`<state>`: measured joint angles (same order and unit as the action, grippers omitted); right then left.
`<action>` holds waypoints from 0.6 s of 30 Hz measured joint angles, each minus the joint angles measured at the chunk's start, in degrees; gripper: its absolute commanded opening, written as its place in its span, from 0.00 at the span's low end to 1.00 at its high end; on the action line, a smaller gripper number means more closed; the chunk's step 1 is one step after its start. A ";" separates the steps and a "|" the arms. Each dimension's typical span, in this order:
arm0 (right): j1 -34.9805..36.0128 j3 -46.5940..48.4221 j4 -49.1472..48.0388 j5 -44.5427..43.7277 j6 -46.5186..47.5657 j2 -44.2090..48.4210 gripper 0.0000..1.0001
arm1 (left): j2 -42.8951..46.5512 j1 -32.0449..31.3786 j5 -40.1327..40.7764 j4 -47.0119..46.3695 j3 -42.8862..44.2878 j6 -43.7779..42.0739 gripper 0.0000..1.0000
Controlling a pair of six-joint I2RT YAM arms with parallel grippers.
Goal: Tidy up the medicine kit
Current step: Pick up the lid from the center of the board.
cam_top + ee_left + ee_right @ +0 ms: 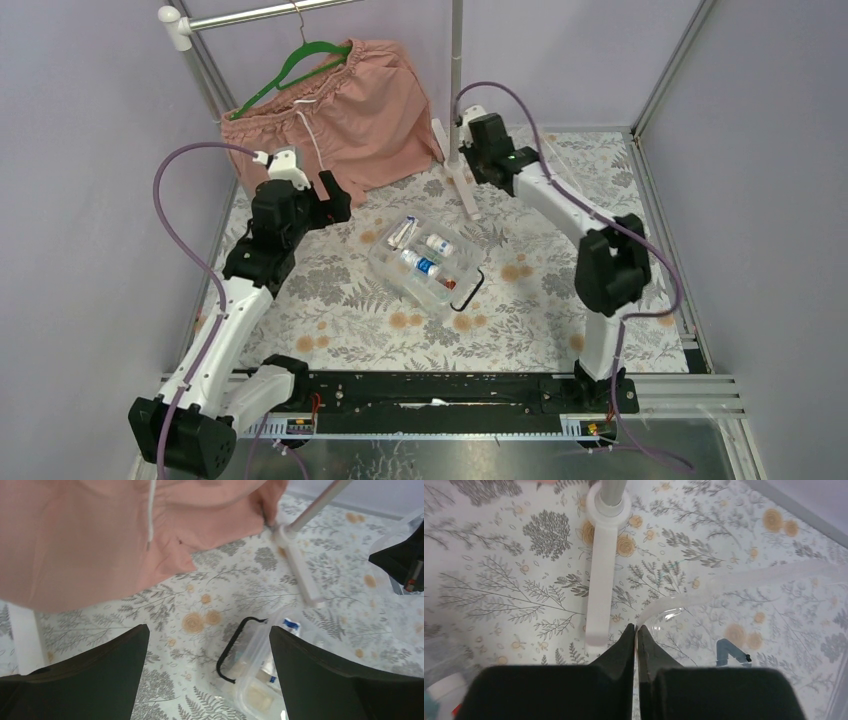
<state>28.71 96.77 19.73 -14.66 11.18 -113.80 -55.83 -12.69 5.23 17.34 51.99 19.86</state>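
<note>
The clear medicine box (pixel 398 278) sits mid-table without its lid. Its black handle (pixel 471 289) is at its near right end. Small bottles (pixel 438 245) and a tube (pixel 400 232) lie inside. My left gripper (pixel 337 200) is open and empty, hovering left of and behind the box. In the left wrist view the box (pixel 260 680) and handle (pixel 231 650) lie between my left fingers (pixel 209 635). My right gripper (pixel 463 152) is at the back by the rack pole. In the right wrist view it (pixel 636 629) is shut on the rim of the clear lid (pixel 744 592).
Pink shorts (pixel 330 110) hang from a green hanger (pixel 300 62) on a white rack at the back left. The rack's pole and white foot (pixel 462 190) stand just behind the box, next to my right gripper. Pale lavender walls enclose the floral table.
</note>
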 measured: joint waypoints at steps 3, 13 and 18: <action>-0.94 -2.91 -0.15 1.38 -2.12 7.13 0.00 | 0.22 0.00 -2.75 -1.01 1.16 0.61 0.99; -2.29 -5.05 2.08 12.09 -7.15 25.40 0.00 | 3.02 0.00 -20.09 -15.28 -0.42 1.92 0.99; -2.29 -2.89 5.33 23.50 -10.14 31.17 0.00 | 4.28 0.00 -29.42 -28.70 -5.95 1.62 0.99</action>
<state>26.41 93.89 25.06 8.84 1.04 -82.63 -51.55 -12.69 -24.18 -11.35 46.04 21.47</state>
